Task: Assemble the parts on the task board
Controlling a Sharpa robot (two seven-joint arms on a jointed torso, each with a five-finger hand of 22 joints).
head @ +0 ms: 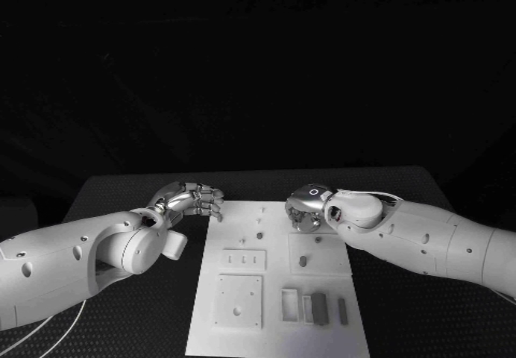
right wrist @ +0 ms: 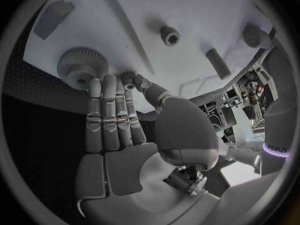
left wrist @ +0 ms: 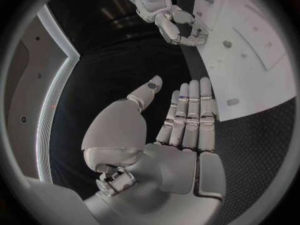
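Note:
The white task board (head: 274, 328) lies in the middle of the black table. My left hand (head: 194, 200) hovers by the board's far left corner; in the left wrist view this hand (left wrist: 181, 120) has straight fingers, thumb apart, and holds nothing. My right hand (head: 309, 209) is curled down over the board's far right part. In the right wrist view its fingertips (right wrist: 103, 85) and thumb come together against a round toothed grey part (right wrist: 80, 65) standing on the board; a grip is not plain. A grey bar (head: 318, 306) lies near the board's front.
Square plates (head: 238, 298) sit on the board, one with slots (head: 245, 259) and one with a hole (head: 318, 257). Small pegs (head: 260, 235) stand on the board. By the right hand are a peg (right wrist: 169, 35), a short cylinder (right wrist: 219, 62) and a round knob (right wrist: 253, 35).

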